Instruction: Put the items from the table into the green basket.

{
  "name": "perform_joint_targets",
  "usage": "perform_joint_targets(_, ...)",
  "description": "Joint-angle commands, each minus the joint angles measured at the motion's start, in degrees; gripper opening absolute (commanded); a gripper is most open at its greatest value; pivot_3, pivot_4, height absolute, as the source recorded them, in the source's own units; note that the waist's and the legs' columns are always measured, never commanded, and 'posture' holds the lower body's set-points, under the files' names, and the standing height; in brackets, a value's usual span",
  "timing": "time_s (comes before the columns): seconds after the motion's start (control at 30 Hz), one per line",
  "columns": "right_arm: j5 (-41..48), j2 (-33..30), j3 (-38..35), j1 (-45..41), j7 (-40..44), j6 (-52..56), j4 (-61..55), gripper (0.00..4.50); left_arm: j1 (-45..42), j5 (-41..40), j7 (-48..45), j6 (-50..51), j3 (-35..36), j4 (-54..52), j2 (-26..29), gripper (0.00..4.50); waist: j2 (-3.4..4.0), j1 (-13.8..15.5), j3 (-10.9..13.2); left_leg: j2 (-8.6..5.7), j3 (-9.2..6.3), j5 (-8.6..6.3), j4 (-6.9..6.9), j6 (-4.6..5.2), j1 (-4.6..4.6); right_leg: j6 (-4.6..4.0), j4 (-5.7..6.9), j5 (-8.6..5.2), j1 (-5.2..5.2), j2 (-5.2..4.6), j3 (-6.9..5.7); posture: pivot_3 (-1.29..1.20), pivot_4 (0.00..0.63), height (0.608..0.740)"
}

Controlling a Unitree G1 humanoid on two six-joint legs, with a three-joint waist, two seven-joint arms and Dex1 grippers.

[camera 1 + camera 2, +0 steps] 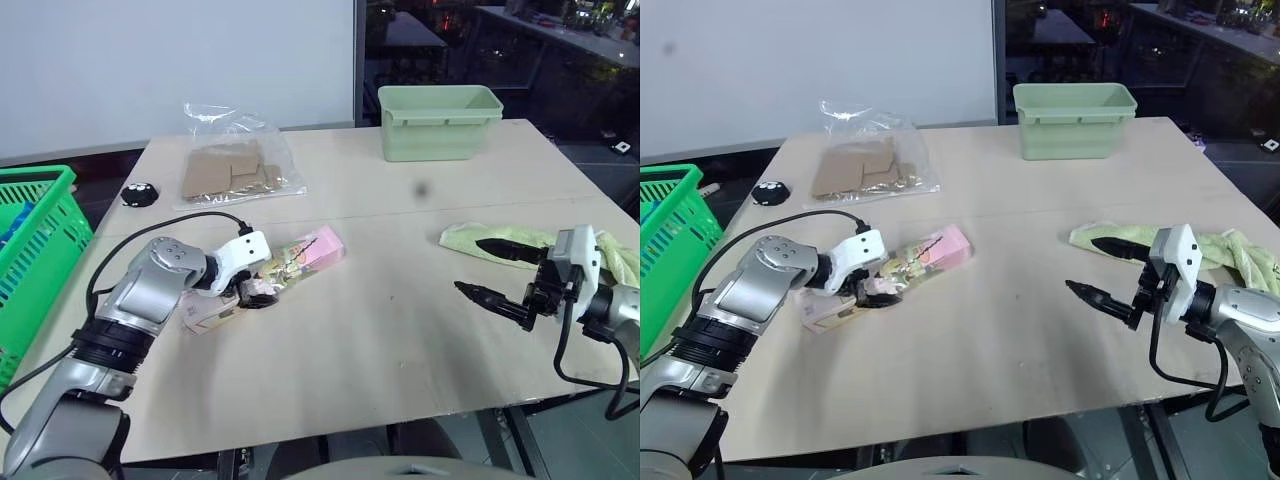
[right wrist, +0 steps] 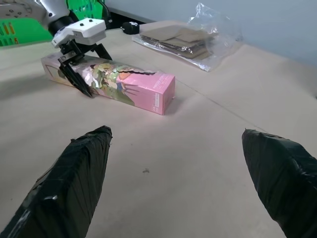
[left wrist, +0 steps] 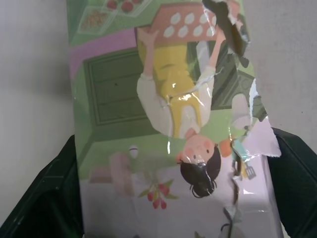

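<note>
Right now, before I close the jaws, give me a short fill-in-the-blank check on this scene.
1. The left gripper straddles the ____ carton with open jaws.
2. The right gripper holds ____.
3. The green basket stands at the table's ____ edge.
4. The pale green tub sits at the table's ____ edge.

Missing: pink; nothing; left; far

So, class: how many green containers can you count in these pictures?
2: the basket beside the table's left edge, and the tub at its far side. Others may be out of view.
</note>
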Motion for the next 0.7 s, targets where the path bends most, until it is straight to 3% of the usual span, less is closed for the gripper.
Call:
perform_joint_targets(0.03, 1.4, -0.2, -1.4, -0.8, -0.3, -0.2, -2.3, 4.5, 0.1, 0.0, -0.8, -0.5, -0.7, 0.4, -0.8, 4.48, 0.06, 0.0, 0.0, 0.0, 0.01, 0.0, 0.0, 0.0, 0.0, 0.0, 0.0, 0.0, 0.0, 0.0, 0.0, -0.23, 0.008, 0.74)
perform_joint_targets(0.1, 1.5, -0.3, -1.4, -0.7, -0.3, -0.1, -2.3, 4.5, 0.0, 0.0, -0.8, -0.3, -0.3, 0.7, -1.0, 4.48, 0.1, 0.0, -0.1, -0.01, 0.0, 0.0, 0.0, 0.0, 0.0, 0.0, 0.0, 0.0, 0.0, 0.0, 0.01, -0.23, 0.011, 0.74)
perform_joint_targets(0.17, 1.5, -0.4, -1.1, -0.7, -0.2, -0.1, -2.1, 4.5, -0.2, -0.3, -1.0, 0.9, 0.1, 1.1, -1.0, 4.09, 0.11, 0.0, -0.1, -0.01, 0.0, 0.0, 0.0, 0.0, 0.0, 0.0, 0.0, -0.01, 0.0, 0.0, 0.01, -0.23, 0.011, 0.74)
perform_joint_targets(0.5, 2.1, -0.5, -0.6, -1.8, 0.3, 0.4, -1.5, 4.5, 0.7, -0.9, 0.6, 0.0, 2.5, 0.2, -2.0, 0.56, 0.51, 0.5, -0.3, -0.02, 0.03, 0.0, 0.01, 0.0, 0.04, 0.07, 0.0, -0.11, 0.03, -0.01, 0.05, -0.22, 0.012, 0.74)
perform_joint_targets(0.7, 3.1, -0.4, -0.7, -3.1, 0.9, 0.8, -1.1, 4.5, -1.8, -4.4, 4.7, -1.6, 9.2, 0.2, -5.4, 0.46, 0.56, 1.1, -0.3, -0.05, 0.01, 0.01, 0.12, 0.01, 0.02, 0.08, 0.01, -0.12, 0.04, -0.01, 0.05, -0.2, 0.007, 0.74)
